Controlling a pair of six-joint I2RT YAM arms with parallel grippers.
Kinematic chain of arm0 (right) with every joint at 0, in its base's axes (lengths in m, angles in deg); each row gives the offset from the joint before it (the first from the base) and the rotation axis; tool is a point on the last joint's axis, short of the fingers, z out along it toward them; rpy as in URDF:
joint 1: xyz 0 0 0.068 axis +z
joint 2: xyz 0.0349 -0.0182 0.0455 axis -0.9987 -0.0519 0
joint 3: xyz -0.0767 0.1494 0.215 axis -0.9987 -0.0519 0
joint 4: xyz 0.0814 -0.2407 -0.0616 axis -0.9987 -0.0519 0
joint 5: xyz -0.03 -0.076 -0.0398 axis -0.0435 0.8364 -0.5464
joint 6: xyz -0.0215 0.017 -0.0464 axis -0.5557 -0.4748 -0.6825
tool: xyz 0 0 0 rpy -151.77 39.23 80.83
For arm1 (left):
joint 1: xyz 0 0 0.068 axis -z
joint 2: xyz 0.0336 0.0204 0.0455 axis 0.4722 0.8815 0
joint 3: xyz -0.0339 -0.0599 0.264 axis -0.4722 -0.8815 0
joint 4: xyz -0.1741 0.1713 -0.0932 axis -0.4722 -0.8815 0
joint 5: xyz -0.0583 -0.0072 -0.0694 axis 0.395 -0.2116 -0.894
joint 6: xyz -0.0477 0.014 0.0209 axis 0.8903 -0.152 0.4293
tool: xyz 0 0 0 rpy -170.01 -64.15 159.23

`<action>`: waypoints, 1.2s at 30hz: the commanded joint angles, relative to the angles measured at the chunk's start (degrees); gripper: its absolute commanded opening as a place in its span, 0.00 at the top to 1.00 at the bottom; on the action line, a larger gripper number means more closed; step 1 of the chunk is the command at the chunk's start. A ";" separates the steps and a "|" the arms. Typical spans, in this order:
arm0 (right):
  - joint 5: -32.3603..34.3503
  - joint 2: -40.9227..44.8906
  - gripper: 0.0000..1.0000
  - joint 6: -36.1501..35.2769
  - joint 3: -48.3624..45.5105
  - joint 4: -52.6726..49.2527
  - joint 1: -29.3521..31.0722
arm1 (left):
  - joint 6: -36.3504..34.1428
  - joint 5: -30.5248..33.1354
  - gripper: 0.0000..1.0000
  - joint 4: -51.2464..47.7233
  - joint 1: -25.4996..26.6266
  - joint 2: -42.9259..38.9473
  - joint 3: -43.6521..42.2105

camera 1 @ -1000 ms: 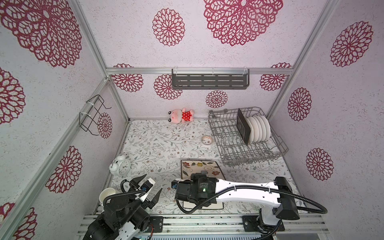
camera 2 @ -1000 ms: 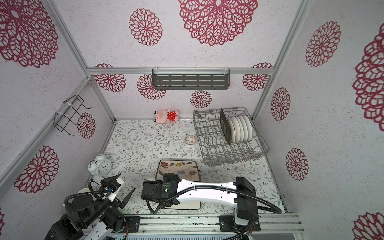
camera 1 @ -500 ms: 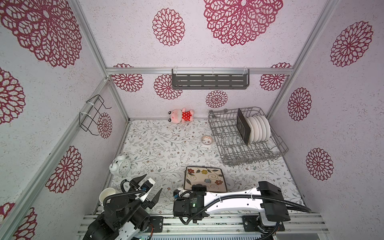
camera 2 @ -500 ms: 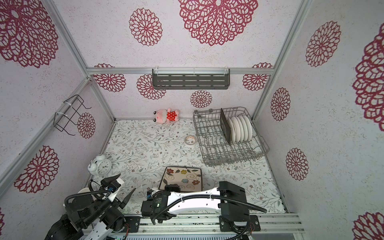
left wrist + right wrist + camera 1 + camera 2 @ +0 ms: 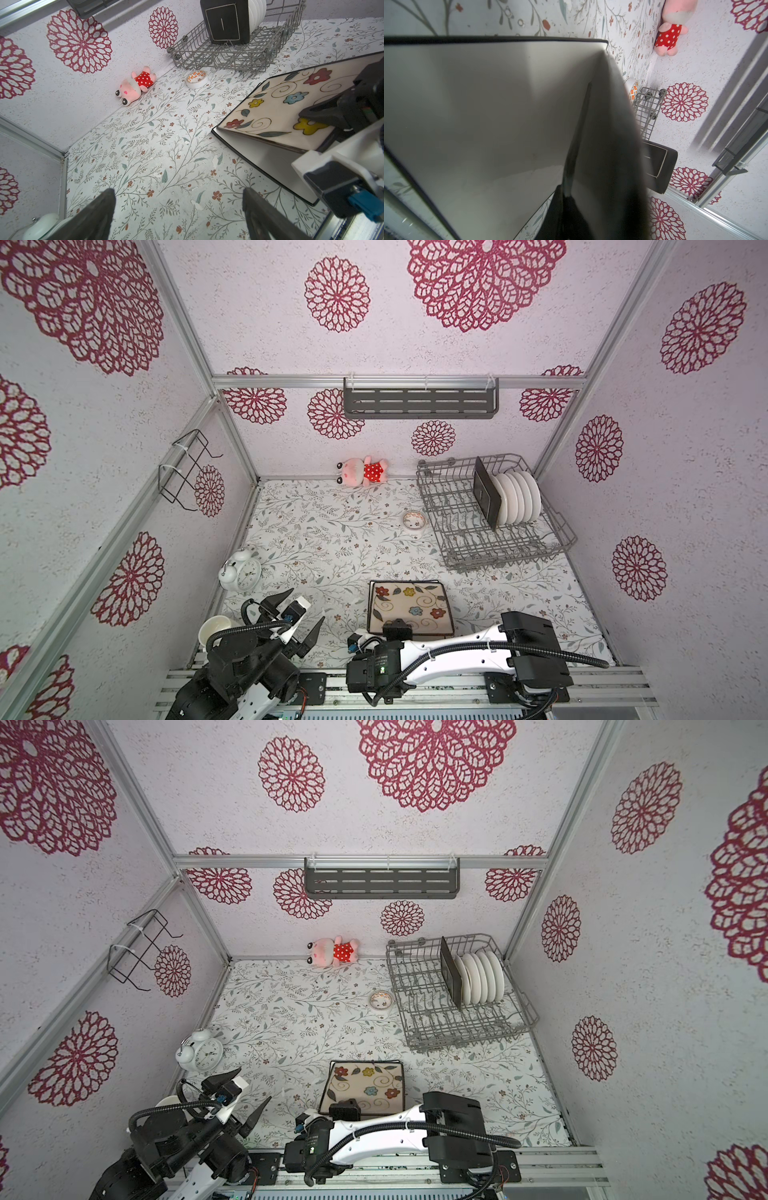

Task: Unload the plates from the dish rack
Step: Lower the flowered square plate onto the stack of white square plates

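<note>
Right pincer [image 5: 398,627]: nearly shut, clamped on the near edge of the cream square ceramic plate painted with flowers [image 5: 409,608].
Flowered plate: out of the rack, at the near centre of the table. Its near edge is raised in my grip and its far edge sits low over the large white square plate with a dark rim [image 5: 259,158], which lies flat beneath it. The far-left corner looks to be resting on that plate, though I cannot confirm contact.
Left pincer [image 5: 306,605]: spread wide and empty, hovering over the near-left table, apart from both plates.
Grey metal wire dish rack [image 5: 559,518]: far right. It holds one black square plate [image 5: 484,493] standing upright, with a row of round white plates [image 5: 521,499] just to its right.
Step in hand: stacking, as I judge it — laying the flowered plate onto the white one.
Next move: lower the near edge until the plate lies flat, open, and draw back toward the near side without dragging it. Then reach far right for the black plate — the most exposed one.
</note>
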 commanded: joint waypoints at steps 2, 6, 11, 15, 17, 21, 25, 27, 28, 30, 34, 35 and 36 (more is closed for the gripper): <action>3.94 1.01 1.00 3.40 -0.52 -2.73 0.99 | -0.97 -0.28 0.03 1.43 -0.30 -0.38 -0.33; 3.07 0.60 0.96 3.91 -0.76 -1.90 1.50 | -0.89 -0.19 0.03 1.52 -0.30 -0.38 -0.41; 2.37 -0.16 0.91 3.55 -0.60 -1.02 2.13 | -1.05 -0.13 0.03 1.44 -0.30 -0.37 -0.50; 0.84 -0.43 0.87 3.13 -0.54 0.13 2.55 | -1.05 -0.14 0.03 1.44 -0.30 -0.38 -0.42; 0.42 -0.56 0.85 2.99 -0.72 0.22 2.91 | -1.05 -0.06 0.03 1.37 -0.48 -0.38 -0.41; -0.68 -0.43 0.81 3.31 -1.22 0.73 3.28 | -1.00 0.02 0.03 1.35 -0.66 -0.38 -0.49; -1.38 -0.37 0.77 3.49 -2.06 1.35 3.50 | -0.97 -0.01 0.03 1.44 -0.69 -0.38 -0.50; -1.65 -0.38 0.75 3.49 -2.52 1.78 3.49 | -1.05 0.03 0.02 1.46 -0.71 -0.36 -0.50; -1.69 -0.35 0.75 3.42 -2.71 1.95 3.48 | -1.01 -0.05 0.03 1.44 -0.67 -0.38 -0.58; -1.79 -0.21 0.74 3.08 -3.11 2.45 3.51 | -1.07 -0.11 0.03 1.46 -0.67 -0.38 -0.59; -2.12 -0.29 0.73 1.72 -3.38 3.78 3.33 | -0.99 -0.10 0.03 1.45 -0.74 -0.38 -0.59; -2.27 -0.36 0.73 1.55 -3.41 4.04 3.40 | -1.06 -0.02 0.03 1.51 -0.66 -0.34 -0.59; -2.39 -0.38 0.73 1.34 -3.55 4.20 3.41 | -1.10 -0.10 0.03 1.49 -0.68 -0.36 -0.59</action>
